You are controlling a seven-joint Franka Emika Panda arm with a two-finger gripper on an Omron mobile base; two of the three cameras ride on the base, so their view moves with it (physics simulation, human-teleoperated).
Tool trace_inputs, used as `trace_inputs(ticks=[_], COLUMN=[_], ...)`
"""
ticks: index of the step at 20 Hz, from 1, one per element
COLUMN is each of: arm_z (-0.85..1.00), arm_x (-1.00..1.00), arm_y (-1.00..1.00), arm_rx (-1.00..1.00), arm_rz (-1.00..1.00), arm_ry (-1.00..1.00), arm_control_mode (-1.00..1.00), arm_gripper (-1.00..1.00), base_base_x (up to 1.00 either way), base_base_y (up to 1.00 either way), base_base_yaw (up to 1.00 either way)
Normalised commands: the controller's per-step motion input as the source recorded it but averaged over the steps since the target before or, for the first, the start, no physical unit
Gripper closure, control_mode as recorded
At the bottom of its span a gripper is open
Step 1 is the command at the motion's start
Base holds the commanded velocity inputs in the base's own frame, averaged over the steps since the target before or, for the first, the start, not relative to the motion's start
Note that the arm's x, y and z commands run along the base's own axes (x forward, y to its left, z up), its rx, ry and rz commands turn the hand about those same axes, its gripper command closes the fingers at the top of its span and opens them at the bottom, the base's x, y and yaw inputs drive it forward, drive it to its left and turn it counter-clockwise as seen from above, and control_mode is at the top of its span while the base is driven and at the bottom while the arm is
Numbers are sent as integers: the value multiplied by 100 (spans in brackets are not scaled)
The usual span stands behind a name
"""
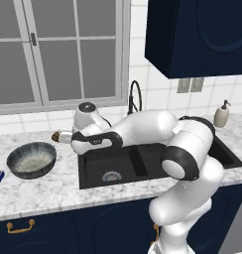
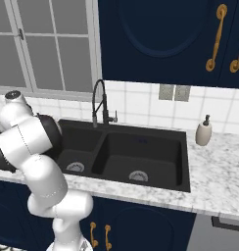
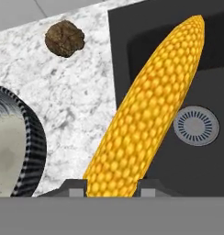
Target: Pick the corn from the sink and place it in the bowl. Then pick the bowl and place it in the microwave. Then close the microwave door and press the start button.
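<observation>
Corn (image 3: pixel 148 110) is up and out, pinched at its thick end between the end effector's (image 3: pixel 110 186) two tips, its tapered point hanging over the edge of the sink (image 3: pixel 178 69)! The bowl (image 3: pixel 15 147) waits just to the side on the marble worktop (image 3: pixel 81 101), with a small brown lump (image 3: pixel 64 38) beyond. My advice: carry the cob sideways until it hangs squarely over the pale inside, drop low, then let go, or it may clip the striped rim and roll.
</observation>
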Motion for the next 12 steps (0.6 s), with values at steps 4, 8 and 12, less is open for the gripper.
trace_inputs(ticks=[4, 8, 12], arm_z=[13, 1, 8], arm_x=[0, 0, 0], arm_y=[100, 100, 100], arm_rx=[-2, -3, 0], arm_rz=[7, 6, 2], arm_ry=[15, 10, 5], arm_control_mode=[-100, -100, -100], arm_gripper=[100, 100, 100], base_base_x=[0, 0, 0], base_base_y=[0, 0, 0], base_base_yaw=[0, 0, 0])
